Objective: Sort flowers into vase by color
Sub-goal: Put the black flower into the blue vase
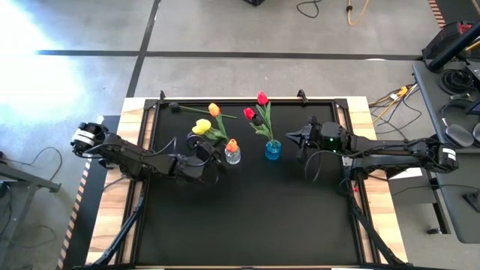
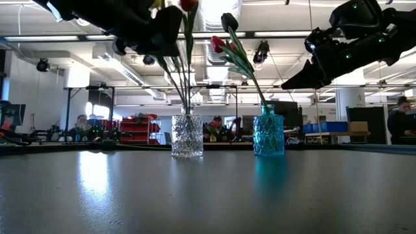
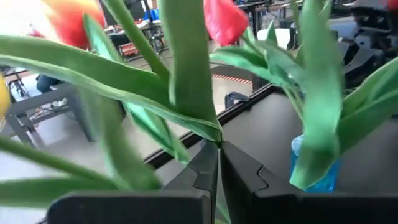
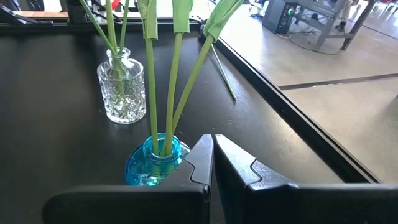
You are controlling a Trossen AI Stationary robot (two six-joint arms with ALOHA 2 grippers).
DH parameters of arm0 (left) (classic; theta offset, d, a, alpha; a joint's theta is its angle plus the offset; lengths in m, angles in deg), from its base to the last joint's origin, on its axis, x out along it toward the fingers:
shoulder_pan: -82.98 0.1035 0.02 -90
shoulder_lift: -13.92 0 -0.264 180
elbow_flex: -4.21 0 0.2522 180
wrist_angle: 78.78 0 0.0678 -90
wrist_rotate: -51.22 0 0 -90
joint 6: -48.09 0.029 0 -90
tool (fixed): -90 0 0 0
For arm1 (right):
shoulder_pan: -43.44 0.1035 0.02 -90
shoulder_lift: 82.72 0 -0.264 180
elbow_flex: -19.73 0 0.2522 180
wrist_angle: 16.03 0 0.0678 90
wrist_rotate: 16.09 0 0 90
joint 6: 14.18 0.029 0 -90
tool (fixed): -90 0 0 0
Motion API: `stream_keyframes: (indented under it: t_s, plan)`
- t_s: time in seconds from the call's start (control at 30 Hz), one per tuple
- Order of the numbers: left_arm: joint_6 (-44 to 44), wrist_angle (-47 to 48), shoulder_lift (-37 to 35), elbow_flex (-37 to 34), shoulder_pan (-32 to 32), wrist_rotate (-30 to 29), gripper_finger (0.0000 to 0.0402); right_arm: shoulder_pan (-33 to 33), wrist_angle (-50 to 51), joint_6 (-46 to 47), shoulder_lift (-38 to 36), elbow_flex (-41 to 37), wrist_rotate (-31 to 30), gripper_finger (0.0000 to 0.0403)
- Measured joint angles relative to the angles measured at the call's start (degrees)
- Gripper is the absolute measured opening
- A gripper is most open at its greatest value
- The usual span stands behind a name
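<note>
Left end effector (image 1: 201, 160) closed on a tulip stem, beside clear vase (image 1: 232, 155); right end effector (image 1: 294, 137) closed, empty, near blue vase (image 1: 273, 151) holding red flowers (image 1: 256, 106).

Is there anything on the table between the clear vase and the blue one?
No. In the low view, only bare tabletop separates the clear vase from the blue vase.
</note>
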State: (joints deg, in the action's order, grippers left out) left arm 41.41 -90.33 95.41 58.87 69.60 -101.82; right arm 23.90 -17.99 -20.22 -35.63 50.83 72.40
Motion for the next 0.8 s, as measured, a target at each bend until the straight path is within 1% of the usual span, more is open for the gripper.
stream_keyframes:
  t_s: [0.2, 0.37, 0.5, 0.73, 0.8]
  plan:
    - [-1.6, 0.2, 0.0, -0.7, 0.1, 0.1, 0.0002, 0.0, 0.0, 0.0, 0.0, 0.0, 0.0, 0.0009]
    - [-1.8, 0.0, 0.2, -0.8, 0.1, 2.5, 0.0007, 0.0, 0.0, 0.0, 0.0, 0.0, 0.0, 0.0009]
    - [-2.8, 0.1, 1.1, -0.8, 0.1, 2.6, 0.0013, 0.0, 0.0, 0.0, 0.0, 0.0, 0.0, 0.0009]
    - [-4.4, 0.3, 1.3, -0.8, 0.1, 7.4, 0.0041, 0.0, 0.0, 0.0, 0.0, 0.0, 0.0, 0.0009]
    - [-4.6, 2.1, 1.3, -0.2, 0.1, 8.7, 0.0054, 0.0, 0.0, 0.0, 0.0, 0.0, 0.0, 0.0009]
